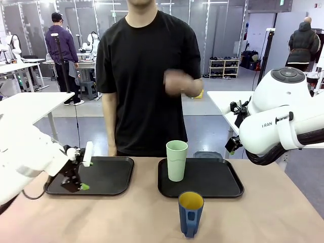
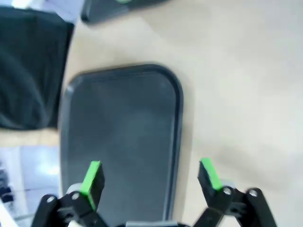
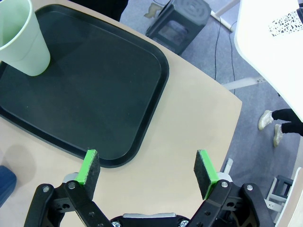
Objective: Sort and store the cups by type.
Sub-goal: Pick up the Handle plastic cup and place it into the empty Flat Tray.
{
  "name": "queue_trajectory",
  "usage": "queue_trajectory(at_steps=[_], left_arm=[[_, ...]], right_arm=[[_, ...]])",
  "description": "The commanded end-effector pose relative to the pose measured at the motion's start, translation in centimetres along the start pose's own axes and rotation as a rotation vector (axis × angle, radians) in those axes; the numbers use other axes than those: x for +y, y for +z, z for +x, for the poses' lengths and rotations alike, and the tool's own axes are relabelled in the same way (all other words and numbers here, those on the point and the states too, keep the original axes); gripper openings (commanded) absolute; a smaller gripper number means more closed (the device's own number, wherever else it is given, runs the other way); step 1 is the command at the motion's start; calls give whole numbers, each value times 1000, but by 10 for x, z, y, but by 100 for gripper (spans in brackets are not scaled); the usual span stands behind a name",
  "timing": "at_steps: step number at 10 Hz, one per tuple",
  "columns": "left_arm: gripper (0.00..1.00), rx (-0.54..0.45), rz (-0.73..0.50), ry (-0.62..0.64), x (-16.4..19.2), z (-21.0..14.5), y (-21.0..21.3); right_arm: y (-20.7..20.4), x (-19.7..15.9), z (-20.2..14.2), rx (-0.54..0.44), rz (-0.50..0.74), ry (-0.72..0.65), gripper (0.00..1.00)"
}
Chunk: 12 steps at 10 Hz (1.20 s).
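Well, the mint-green tumbler [image 1: 176,160] stood upright on the left part of the right tray [image 1: 212,178], so that one looked settled. The dark blue mug [image 1: 190,212] was the one left over: out on the bare table [image 1: 126,218], just in front of that tray, upright, its handle turned toward the robot's side. The left tray [image 1: 109,174] lay bare, and the left gripper [image 2: 151,176] hung low over its near corner, fingers spread wide and holding nothing. The right gripper [image 3: 147,169] was up above the right tray's outer edge, fingers just as far apart, nothing between them. The person's hand [image 1: 177,83] was raised at chest height, clear of the table.

To my eye the mug was the job. A good pick would come down on the rim, one finger inside and one outside, away from the handle. The tumbler stood close behind, so a straight lift seemed safest, then across to the bare tray.
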State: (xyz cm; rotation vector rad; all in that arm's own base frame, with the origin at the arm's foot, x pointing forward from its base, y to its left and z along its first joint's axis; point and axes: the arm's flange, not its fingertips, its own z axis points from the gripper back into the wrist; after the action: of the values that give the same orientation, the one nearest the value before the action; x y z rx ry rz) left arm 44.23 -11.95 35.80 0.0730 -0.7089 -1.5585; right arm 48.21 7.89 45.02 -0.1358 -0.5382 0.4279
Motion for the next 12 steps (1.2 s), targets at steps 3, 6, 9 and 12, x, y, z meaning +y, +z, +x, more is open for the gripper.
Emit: queue_trajectory(at_steps=[3,6,9,12], left_arm=[[100,217,-146,-15,16,-8,67],[100,238,-243,-33,20,-11,72],[100,256,-229,-42,14,-17,72],[100,256,-229,-42,14,-17,72]], right_arm=[[0,-1,0,-1,-1,2,100],[0,-1,0,-1,-1,2,100],[0,-1,0,-1,-1,2,100],[0,-1,0,-1,-1,2,100]])
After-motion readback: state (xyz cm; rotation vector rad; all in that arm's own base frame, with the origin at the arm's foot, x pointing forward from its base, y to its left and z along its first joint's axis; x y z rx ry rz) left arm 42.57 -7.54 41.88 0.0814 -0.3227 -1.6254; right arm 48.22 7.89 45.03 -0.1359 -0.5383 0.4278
